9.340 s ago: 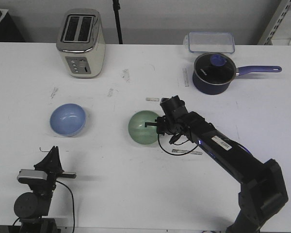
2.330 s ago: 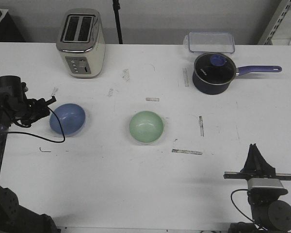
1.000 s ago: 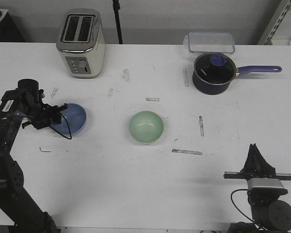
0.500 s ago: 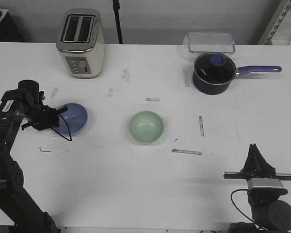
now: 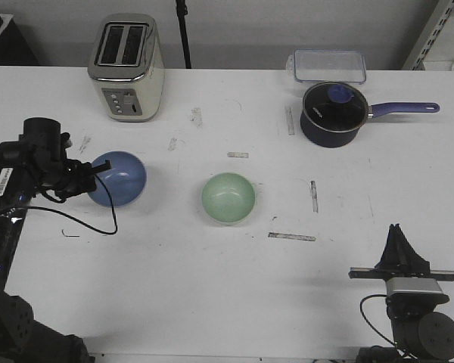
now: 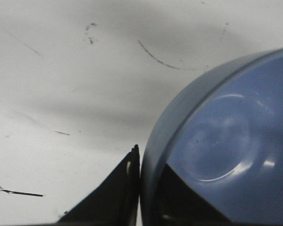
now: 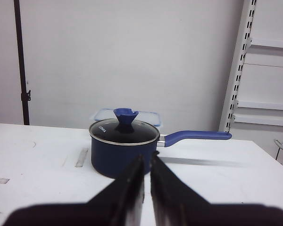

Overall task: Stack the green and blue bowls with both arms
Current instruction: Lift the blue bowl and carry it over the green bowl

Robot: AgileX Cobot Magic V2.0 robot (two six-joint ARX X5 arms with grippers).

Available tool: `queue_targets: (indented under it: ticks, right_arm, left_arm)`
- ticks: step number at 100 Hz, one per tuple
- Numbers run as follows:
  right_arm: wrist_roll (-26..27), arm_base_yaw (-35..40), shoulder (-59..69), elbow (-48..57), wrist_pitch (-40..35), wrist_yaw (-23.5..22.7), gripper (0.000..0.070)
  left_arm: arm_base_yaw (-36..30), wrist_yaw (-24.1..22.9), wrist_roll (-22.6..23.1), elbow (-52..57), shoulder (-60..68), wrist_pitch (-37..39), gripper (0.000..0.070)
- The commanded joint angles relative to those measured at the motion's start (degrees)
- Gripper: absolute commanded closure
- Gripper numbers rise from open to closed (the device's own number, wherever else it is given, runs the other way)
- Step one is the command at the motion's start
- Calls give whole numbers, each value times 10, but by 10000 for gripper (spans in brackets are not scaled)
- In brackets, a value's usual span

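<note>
Left pincer (image 5: pixel 91 175) pinching blue bowl (image 5: pixel 119 178) rim, apparently lifted. Keep level, centre over green bowl (image 5: pixel 228 198), lower gently. Right pincer (image 7: pixel 146 183) parked, pressed together.

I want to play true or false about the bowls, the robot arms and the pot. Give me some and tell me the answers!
1. The left gripper holds the blue bowl by its rim. True.
2. The blue bowl sits inside the green bowl. False: they are apart, the blue one held up and the green one on the table.
3. The saucepan has its lid on. True.
4. The right gripper holds the green bowl. False: it is shut on nothing, near the table's front edge.
5. The toaster stands between the two bowls. False: it stands at the back.
</note>
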Motion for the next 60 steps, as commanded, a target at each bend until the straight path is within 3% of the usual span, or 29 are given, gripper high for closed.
queue_targets:
  ticks: [1, 27, 60]
  right_arm:
    - [9, 1, -1, 2, 6, 0, 685]
    - [9, 1, -1, 2, 6, 0, 685]
    - [9, 1, -1, 2, 6, 0, 685]
  left_arm:
    - [-23, 3, -13, 26, 0, -3, 700]
    - [-146, 3, -53, 87, 19, 8, 699]
    - [-281, 3, -67, 187, 123, 5, 699]
